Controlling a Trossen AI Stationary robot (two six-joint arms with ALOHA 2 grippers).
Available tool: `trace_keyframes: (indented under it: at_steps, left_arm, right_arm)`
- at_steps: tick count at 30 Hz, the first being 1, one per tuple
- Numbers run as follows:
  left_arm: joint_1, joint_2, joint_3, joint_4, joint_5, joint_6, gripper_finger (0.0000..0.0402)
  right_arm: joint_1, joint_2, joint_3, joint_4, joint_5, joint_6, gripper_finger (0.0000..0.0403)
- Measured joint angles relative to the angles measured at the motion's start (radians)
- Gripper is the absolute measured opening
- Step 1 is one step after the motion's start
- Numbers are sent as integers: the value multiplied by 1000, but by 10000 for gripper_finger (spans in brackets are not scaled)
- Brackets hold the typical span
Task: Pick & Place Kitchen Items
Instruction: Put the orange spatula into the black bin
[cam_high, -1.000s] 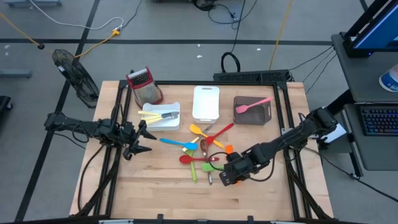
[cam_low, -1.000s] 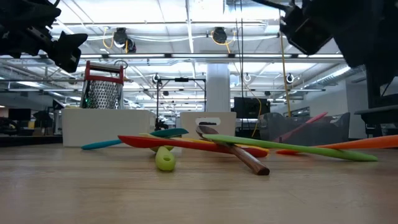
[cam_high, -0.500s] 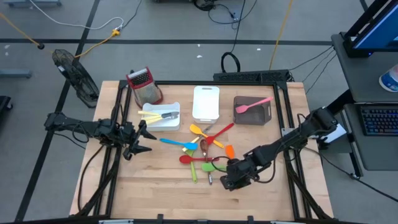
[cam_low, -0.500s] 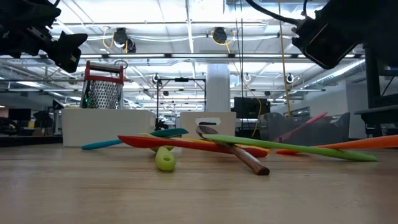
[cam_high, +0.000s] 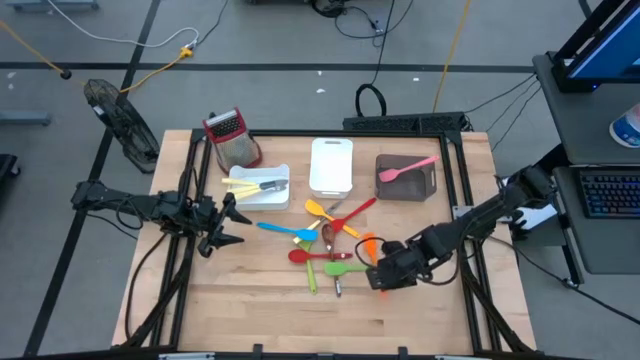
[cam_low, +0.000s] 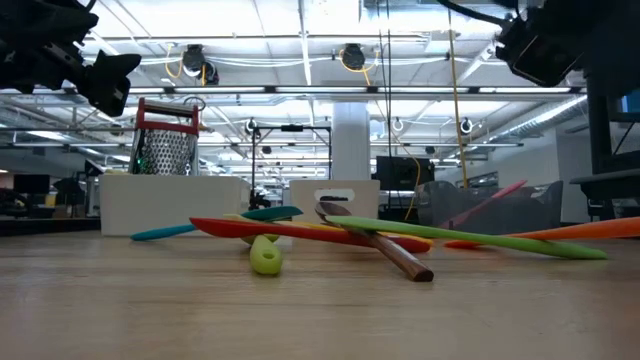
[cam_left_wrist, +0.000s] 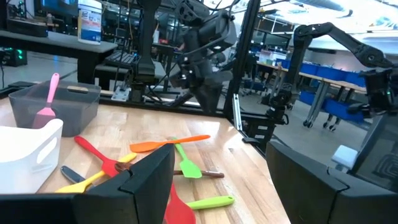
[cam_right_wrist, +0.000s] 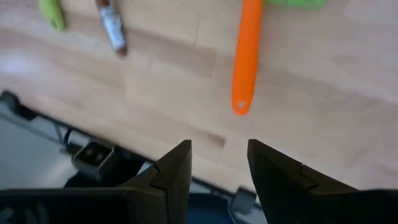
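At the table's left edge the left gripper (cam_high: 228, 228) hangs above the bare wood with its fingers spread apart and nothing between them, pointing toward the middle of the table. Behind it, near the back left corner, stands the red-topped box grater (cam_high: 231, 139), and just beside that the white tray (cam_high: 262, 195) with yellow-handled utensils with grey metal heads lying in it. Further along the back sit a white bin and a grey bin (cam_high: 407, 178) — a pink spatula (cam_high: 408, 167) rests across the bin. The loose kitchen items lie in a tangle on the wooden table (cam_high: 260, 300) at its centre: a blue spoon (cam_high: 283, 230) on the left side of the pile, a red spoon (cam_high: 310, 256) and a green utensil (cam_high: 335, 268) nearer the front, a yellow-orange spatula (cam_high: 322, 211) and a long red utensil (cam_high: 356, 213) toward the back, and a wood-handled one (cam_low: 385, 252) crossing under the others in the low view. The orange spatula (cam_right_wrist: 247, 53) lies on the wood at the pile's right side, and the right gripper (cam_high: 385, 278) hovers just beside it, above the table — its fingers (cam_right_wrist: 175, 169) stand partly apart and hold nothing, the orange handle's tip lying free on the wood ahead of them. From above, the gripper seems to sit over the pile's right fringe, though its body hides what is directly beneath.
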Motion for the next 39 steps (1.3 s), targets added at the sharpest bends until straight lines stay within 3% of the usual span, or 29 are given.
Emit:
trace_keyframes:
  at_steps: [24,30,39]
  left_arm:
    - [1,1,0,1,0,-1,257]
    - [1,1,0,1,0,0,257]
    - [1,1,0,1,-54,-1,258]
  right_arm:
    - [-64,15,-96,75,5,-56,153]
    - [-64,15,-118,127,66,-37,153]
    - [-70,15,-118,127,77,-40,153]
